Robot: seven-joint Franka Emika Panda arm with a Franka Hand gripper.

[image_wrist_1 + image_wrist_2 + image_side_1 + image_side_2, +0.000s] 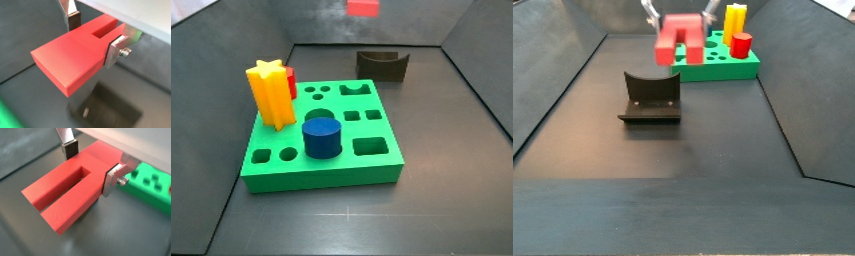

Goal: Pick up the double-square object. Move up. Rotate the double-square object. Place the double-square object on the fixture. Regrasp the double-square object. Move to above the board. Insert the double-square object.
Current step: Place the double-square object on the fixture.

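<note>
The red double-square object (680,38) hangs in the air, held between my gripper's (681,14) fingers, above and just behind the dark fixture (651,97). In both wrist views the silver fingers press on its two sides near its middle, with the gripper (95,35) (91,164) shut on it. Its open slot shows in a wrist view. In a side view only its red end (364,7) shows at the top edge, above the fixture (382,65). The green board (318,150) (727,66) lies on the floor.
The board holds a yellow star (267,92), a red piece (293,82) behind it and a blue cylinder (321,137). Several holes in it are open. The board's edge shows in a wrist view (150,185). Dark bin walls slope up on all sides.
</note>
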